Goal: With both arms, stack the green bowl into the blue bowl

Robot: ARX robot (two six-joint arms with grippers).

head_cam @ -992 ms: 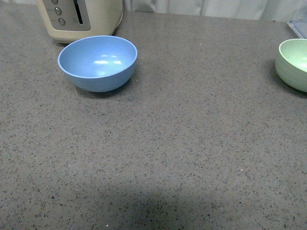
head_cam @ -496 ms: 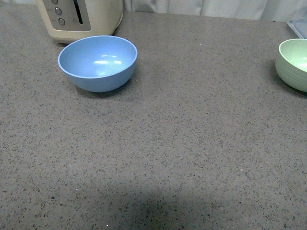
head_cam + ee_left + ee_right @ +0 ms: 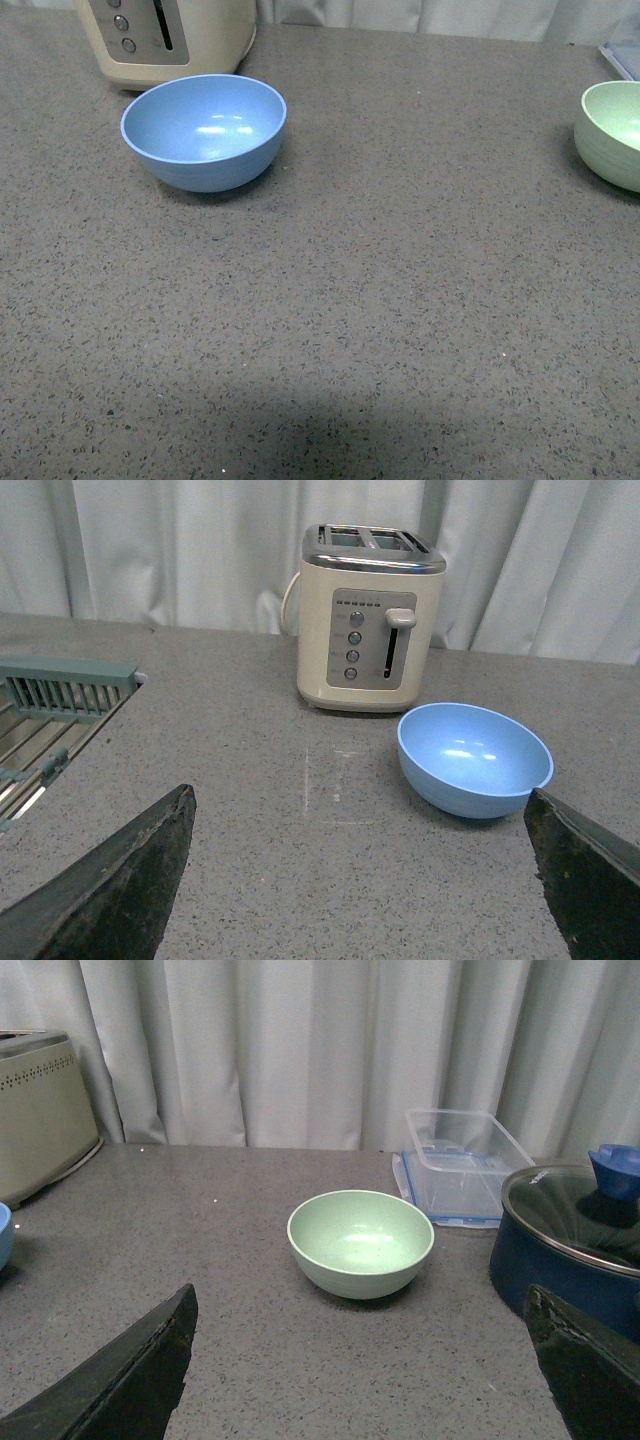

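The blue bowl (image 3: pixel 204 130) stands upright and empty at the counter's back left, in front of a toaster; the left wrist view has the same blue bowl (image 3: pixel 474 758). The green bowl (image 3: pixel 612 132) sits at the far right edge, partly cut off by the frame. In the right wrist view the green bowl (image 3: pixel 360 1242) shows whole and empty. My left gripper (image 3: pixel 360 855) is open, well short of the blue bowl. My right gripper (image 3: pixel 362 1350) is open too, short of the green bowl. Neither arm appears in the front view.
A cream toaster (image 3: pixel 165 38) stands right behind the blue bowl. A dish rack and sink (image 3: pixel 55 715) lie off to one side in the left wrist view. A clear plastic container (image 3: pixel 460 1165) and a dark blue lidded pot (image 3: pixel 570 1235) stand near the green bowl.
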